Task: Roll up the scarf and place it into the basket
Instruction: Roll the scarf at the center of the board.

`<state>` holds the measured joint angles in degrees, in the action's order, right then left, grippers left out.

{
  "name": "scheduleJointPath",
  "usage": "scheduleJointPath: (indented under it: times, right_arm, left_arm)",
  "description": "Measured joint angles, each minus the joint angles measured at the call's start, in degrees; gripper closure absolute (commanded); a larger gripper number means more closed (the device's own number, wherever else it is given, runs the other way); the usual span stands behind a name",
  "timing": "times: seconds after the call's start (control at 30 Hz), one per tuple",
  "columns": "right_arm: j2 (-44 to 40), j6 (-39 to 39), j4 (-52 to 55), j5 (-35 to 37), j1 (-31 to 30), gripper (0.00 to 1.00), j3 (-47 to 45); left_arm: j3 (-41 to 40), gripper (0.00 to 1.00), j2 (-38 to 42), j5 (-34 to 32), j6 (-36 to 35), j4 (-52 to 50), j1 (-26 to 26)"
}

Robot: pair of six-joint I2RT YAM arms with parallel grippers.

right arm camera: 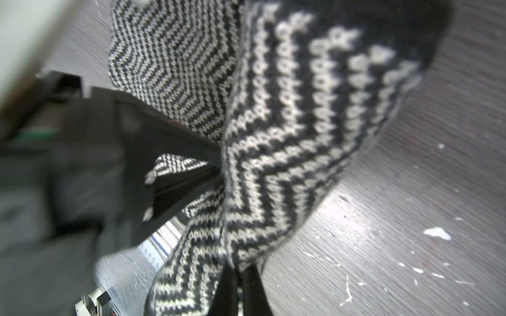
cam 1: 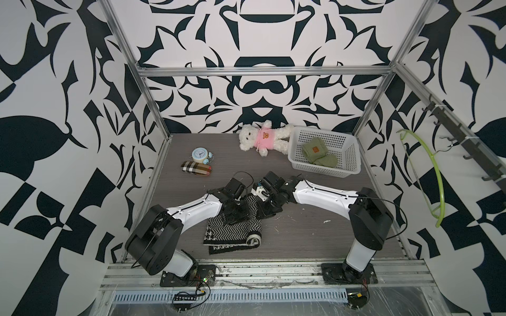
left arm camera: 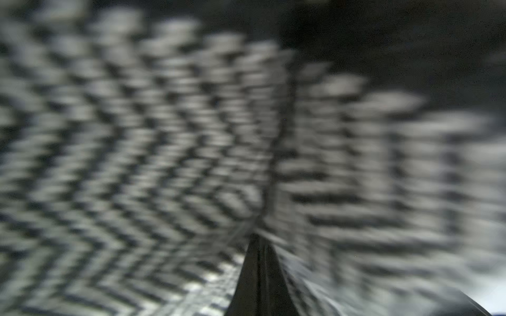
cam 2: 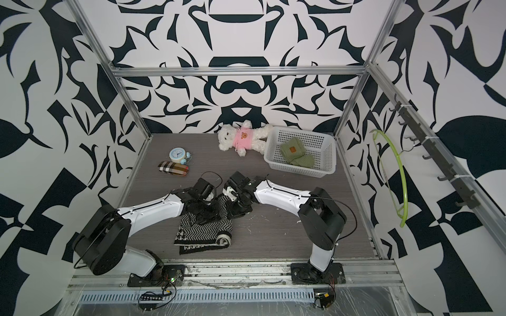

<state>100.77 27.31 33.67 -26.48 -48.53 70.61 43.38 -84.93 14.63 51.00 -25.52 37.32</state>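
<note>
Black-and-white chevron scarf (right arm camera: pixel 273 136) is pinched by closed left gripper (left arm camera: pixel 260 243) and right gripper (right arm camera: pixel 239 273); kept well apart from white perforated basket (cam 1: pixel 328 138).

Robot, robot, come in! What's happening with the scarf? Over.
Grippers: left gripper shut on scarf, right gripper too. Scarf partly rolled, on table, not in basket. Green knit bundle sits in basket.

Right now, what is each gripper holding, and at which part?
The scarf: left gripper and right gripper each pinch its rolled side.
</note>
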Motion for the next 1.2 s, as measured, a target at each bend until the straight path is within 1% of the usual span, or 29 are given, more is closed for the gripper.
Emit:
scheduleJointPath:
  times: [0.1,0.23,0.37,0.7,0.83,0.9,1.03,1.2]
  right_arm:
    - [0.00,0.57,-0.02,1.01,0.02,0.66,0.00]
    - [-0.33,1.09,0.04,3.23,0.02,0.64,-0.11]
    - [-1.99,1.25,0.11,4.87,0.07,0.64,-1.22]
    - [-2.36,1.25,-0.11,5.09,0.07,0.64,-1.42]
    - [-2.36,1.25,-0.26,5.11,0.07,0.65,-1.62]
    - [-2.36,1.25,-0.52,5.11,0.07,0.65,-1.92]
    - [-2.36,1.25,-1.07,5.16,0.07,0.65,-2.73]
    - [-2.36,1.29,-1.70,5.18,0.59,0.65,-3.54]
  left_arm:
    - [-1.97,0.97,-0.31,-0.15,-0.09,0.02,-0.79]
    - [-2.25,0.97,-0.76,0.52,-0.55,0.81,-1.36]
    - [-1.73,0.97,-1.51,1.44,-1.31,0.68,-1.66]
    - [0.76,0.96,-1.60,1.20,-2.32,-1.95,-1.68]
    - [2.89,0.92,0.07,1.09,-2.91,-3.78,-1.68]
    - [4.17,0.89,1.60,2.03,-3.02,-3.87,-1.64]
    - [7.37,0.87,2.56,4.13,-3.02,-3.21,-0.20]
    - [9.68,0.87,0.61,5.86,-2.67,-0.96,2.58]
